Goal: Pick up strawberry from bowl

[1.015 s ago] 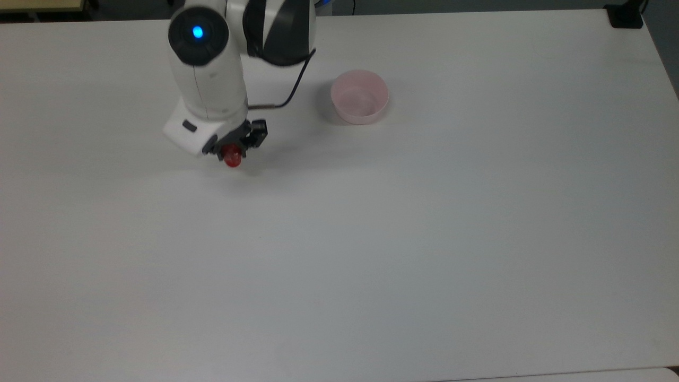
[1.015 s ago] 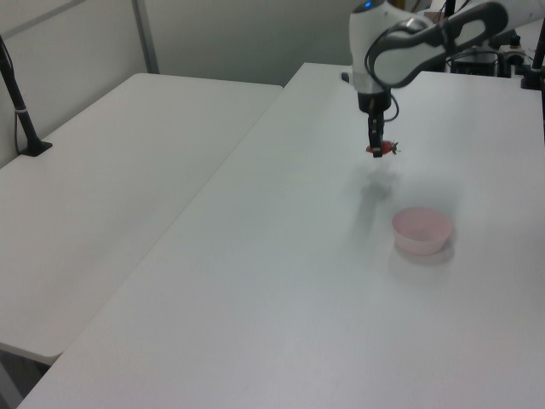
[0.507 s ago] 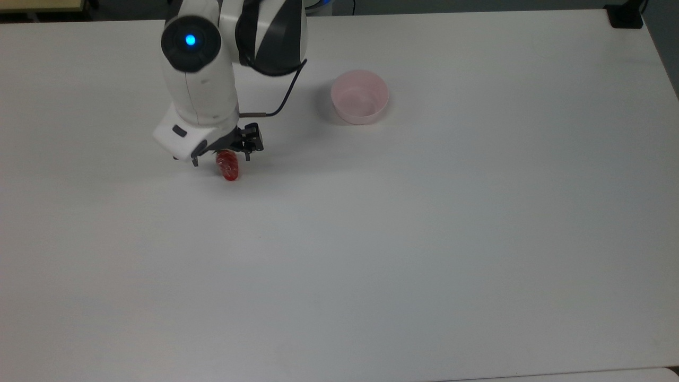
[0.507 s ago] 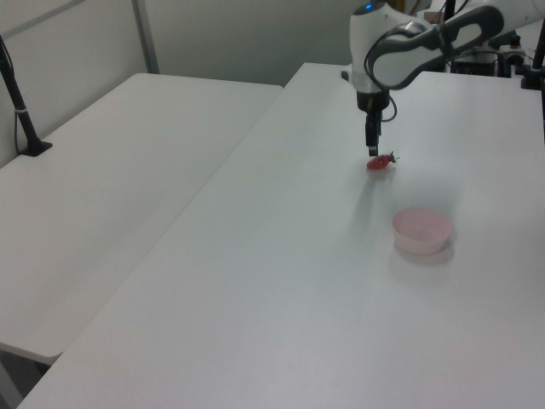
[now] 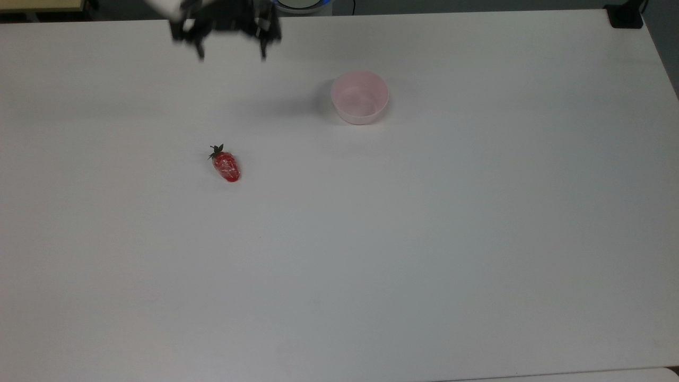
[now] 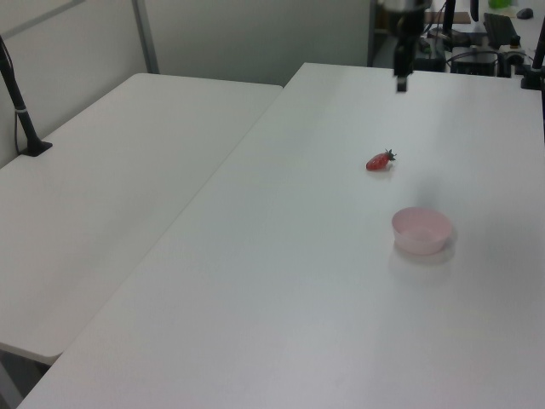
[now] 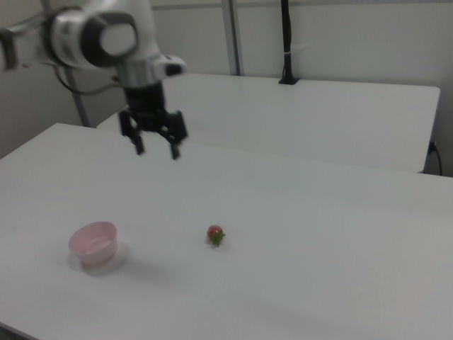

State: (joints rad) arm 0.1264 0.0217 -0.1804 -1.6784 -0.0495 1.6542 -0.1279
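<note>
Red strawberry is just lying on its side on the white table, well apart from the pale pink bowl. Gripper hangs up high over the table with its fingers spread wide, holding nothing.
</note>
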